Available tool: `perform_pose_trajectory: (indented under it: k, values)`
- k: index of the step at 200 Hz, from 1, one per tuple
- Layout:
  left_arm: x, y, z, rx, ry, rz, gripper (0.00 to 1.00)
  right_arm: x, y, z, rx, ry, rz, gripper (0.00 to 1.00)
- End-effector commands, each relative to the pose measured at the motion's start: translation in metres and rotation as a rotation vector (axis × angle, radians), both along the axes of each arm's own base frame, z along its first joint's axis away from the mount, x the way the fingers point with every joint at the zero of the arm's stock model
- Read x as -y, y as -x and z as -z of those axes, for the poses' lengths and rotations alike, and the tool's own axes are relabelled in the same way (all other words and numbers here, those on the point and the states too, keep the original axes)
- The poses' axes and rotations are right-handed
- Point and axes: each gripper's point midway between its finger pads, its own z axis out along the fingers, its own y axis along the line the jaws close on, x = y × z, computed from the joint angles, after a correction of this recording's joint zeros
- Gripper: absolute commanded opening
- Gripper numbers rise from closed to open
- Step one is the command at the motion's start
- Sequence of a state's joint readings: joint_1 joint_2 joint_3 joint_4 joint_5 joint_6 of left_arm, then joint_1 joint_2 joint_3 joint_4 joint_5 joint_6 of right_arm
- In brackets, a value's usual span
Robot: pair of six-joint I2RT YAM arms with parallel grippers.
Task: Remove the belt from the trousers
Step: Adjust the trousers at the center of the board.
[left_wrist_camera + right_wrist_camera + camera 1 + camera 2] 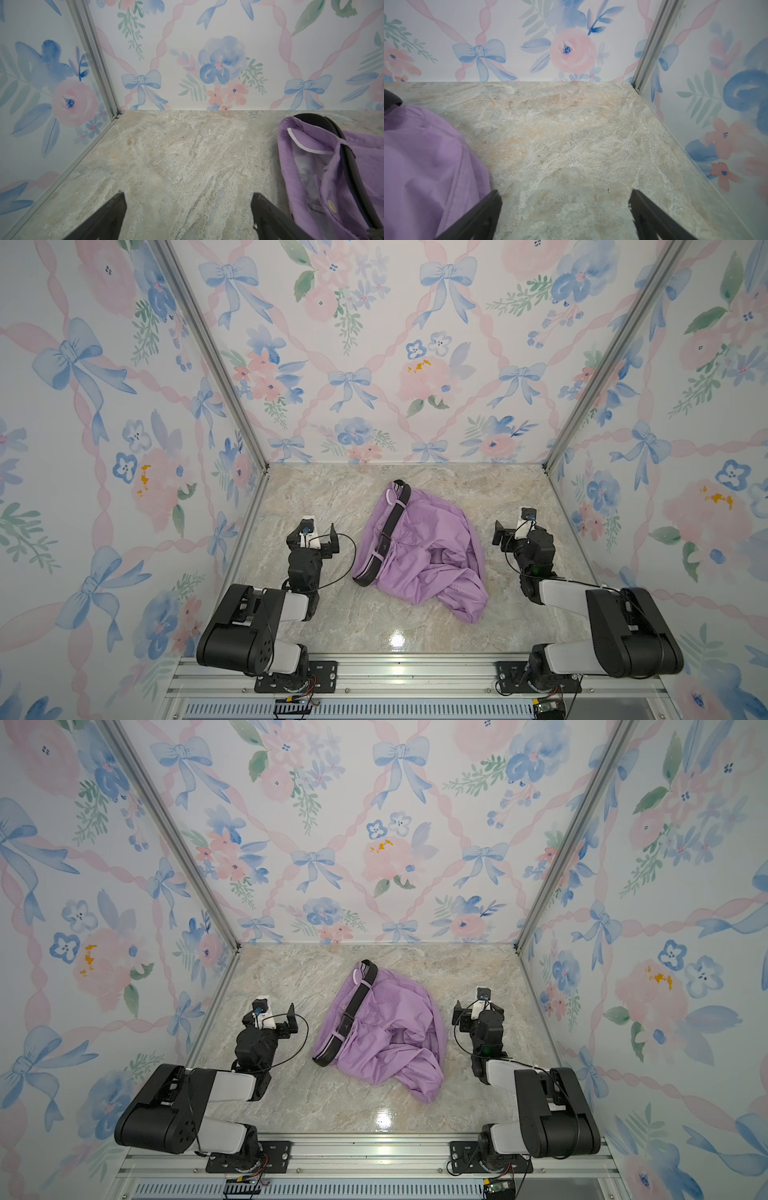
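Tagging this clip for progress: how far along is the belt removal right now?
Nothing done yet: the belt sits threaded through the waistband loops of the trousers, which lie crumpled in a heap. Nothing in hand: left gripper and right gripper are open and empty, either side of the trousers, touching neither. Left: grip the belt, pin the trousers, pull it free of every loop.

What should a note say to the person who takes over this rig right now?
Left gripper: open, empty, over the table, near the belt.
Right gripper: open, empty, across the trousers from it.
Trousers: crumpled mid-table, between the grippers.
Belt: threaded through the loops, untouched.
Done: nothing yet.
Left: pull the belt out of the loops.
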State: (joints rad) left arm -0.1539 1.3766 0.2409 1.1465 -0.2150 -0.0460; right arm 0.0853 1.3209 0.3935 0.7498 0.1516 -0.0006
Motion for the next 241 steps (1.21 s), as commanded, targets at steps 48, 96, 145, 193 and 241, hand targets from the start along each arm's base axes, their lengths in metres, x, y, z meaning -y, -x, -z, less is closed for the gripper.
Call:
perform_pose_trajectory:
  k: [48, 96, 145, 193, 241]
  values:
    - [0.047, 0.006, -0.051, -0.076, 0.471, 0.234, 0.98, -0.149, 0.054, -0.037, -0.259, -0.055, -0.344, 0.99]
    - [0.152, 0.028, 0.036, -0.551, 0.054, 0.334, 0.98, -0.178, 0.085, 0.041, -0.498, -0.11, -0.332, 0.99]
    - [0.147, 0.04, 0.092, -0.677, -0.121, 0.227, 0.98, -0.167, 0.105, 0.089, -0.692, -0.115, -0.242, 0.99]
    - [0.189, 0.042, 0.118, -0.781, -0.126, 0.404, 0.7, -0.166, 0.134, 0.12, -0.73, -0.214, -0.216, 1.0]
    - [0.261, 0.019, -0.019, -0.495, -0.096, 0.665, 0.0, -0.248, 0.151, 0.132, -0.67, -0.322, -0.379, 0.97]
